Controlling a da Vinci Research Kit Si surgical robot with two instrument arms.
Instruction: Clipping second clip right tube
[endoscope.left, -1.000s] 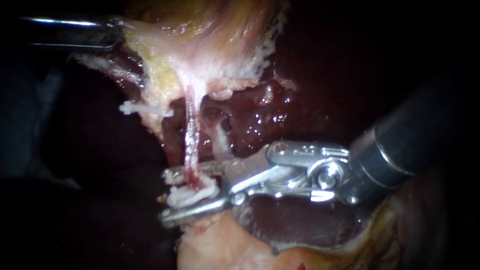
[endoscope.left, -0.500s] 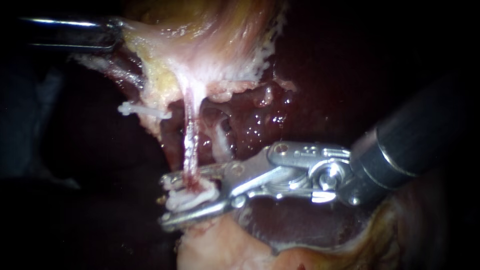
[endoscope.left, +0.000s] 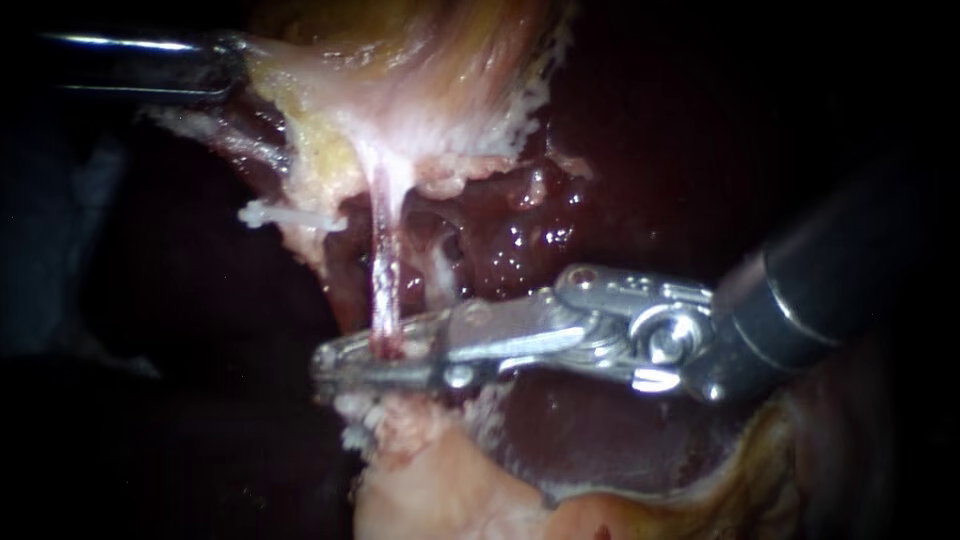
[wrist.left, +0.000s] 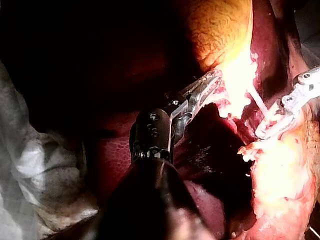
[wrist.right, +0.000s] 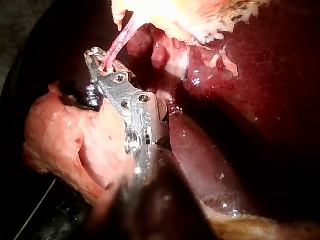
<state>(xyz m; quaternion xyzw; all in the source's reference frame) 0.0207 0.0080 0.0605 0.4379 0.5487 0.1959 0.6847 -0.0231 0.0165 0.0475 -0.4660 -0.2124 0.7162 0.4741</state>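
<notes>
The left instrument (endoscope.left: 150, 68) comes in at the upper left and meets the edge of the gallbladder (endoscope.left: 430, 70), which fills the upper middle. From the gallbladder the right tube (endoscope.left: 384, 250) runs straight down. Just to its left, higher up, a clip (endoscope.left: 290, 216) lies crosswise. The liver (endoscope.left: 520, 225) lies behind and to the right of the tube. The right instrument (endoscope.left: 335, 360) reaches in from the right in front of the liver, clamping the tube's lower end from both sides. A mound of tissue (endoscope.left: 430, 490) lies under it.
</notes>
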